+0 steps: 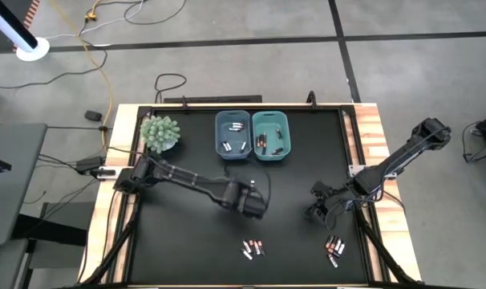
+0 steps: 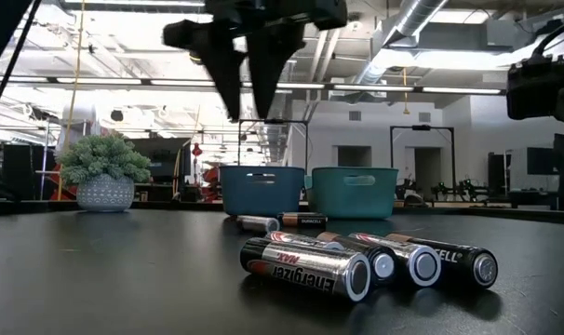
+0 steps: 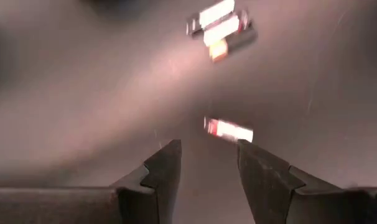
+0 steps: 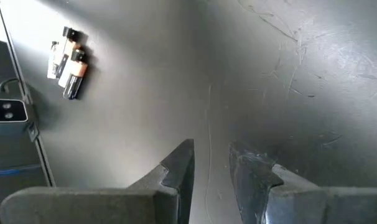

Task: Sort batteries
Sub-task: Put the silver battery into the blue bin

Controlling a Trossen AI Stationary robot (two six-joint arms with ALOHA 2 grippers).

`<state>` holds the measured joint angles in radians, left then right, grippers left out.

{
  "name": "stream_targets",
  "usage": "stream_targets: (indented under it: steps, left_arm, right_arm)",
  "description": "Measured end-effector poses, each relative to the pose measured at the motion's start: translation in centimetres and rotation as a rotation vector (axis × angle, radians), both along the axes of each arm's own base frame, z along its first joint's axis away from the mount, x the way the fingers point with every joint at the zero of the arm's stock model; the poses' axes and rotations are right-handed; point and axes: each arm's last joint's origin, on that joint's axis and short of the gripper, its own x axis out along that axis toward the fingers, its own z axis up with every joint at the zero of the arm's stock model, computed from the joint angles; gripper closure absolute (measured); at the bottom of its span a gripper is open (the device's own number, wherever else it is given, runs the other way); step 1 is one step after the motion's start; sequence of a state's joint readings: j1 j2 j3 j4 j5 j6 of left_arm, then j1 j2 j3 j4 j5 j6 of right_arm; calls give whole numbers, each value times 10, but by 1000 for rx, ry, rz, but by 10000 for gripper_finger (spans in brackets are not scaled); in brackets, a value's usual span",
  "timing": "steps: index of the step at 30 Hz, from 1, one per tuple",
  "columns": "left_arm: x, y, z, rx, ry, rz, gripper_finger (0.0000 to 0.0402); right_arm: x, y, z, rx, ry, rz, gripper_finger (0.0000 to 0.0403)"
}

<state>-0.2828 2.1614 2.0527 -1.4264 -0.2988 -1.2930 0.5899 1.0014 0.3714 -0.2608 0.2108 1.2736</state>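
Nearest the low camera lie four batteries [image 2: 366, 263] side by side on the black table [image 2: 96, 279]: glossy little cylinders, dark-jacketed, with silvery end caps facing forward. Behind them, closer to the bins, lie two more batteries [image 2: 282, 222], one silvery and one dark with a copper end. Past those stand two rectangular plastic bins, the blue bin [image 2: 261, 190] and, touching it, the teal bin [image 2: 354, 192]. Well to the blue bin's side sits a spiky green plant [image 2: 103, 173] in a dimpled round pot. My left gripper [image 2: 254, 98] hangs above the table, its dark tapered fingers apart and empty.

From overhead, the two bins [image 1: 253, 135] sit side by side at the far edge of the matte black mat, each holding a few batteries I cannot count. My left gripper [image 1: 256, 201] hovers between the bins and a small cluster of batteries [image 1: 252, 248] near the front edge. A second cluster [image 1: 334, 249] lies beside it, just in front of my right gripper [image 1: 317, 210].

In my left wrist view, my fingers [image 3: 165, 171] stand fairly wide, holding nothing, above one blurred battery [image 3: 228, 129]; about three more [image 3: 221, 27] lie beyond.

In my right wrist view, my fingers [image 4: 179, 168] stand narrow with a clear gap, empty, over scratched black mat; some four batteries [image 4: 68, 61] lie well apart from them.
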Motion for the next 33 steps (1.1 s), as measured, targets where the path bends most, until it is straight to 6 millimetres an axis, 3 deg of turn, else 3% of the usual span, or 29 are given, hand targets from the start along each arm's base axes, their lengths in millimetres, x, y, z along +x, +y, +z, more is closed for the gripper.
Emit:
stream_targets:
  steps: [13,23,33]
  left_arm:
    - [-7,-36,-33,-95,-42,54,253]
    - [5,-67,-59,-213,-277,4,253]
    - [-9,-99,-69,-192,-369,60,253]
  right_arm:
    - [-1,2,0,1,-3,12,284]
    - [-3,6,0,4,-3,38,284]
    - [5,-2,3,-15,-45,17,284]
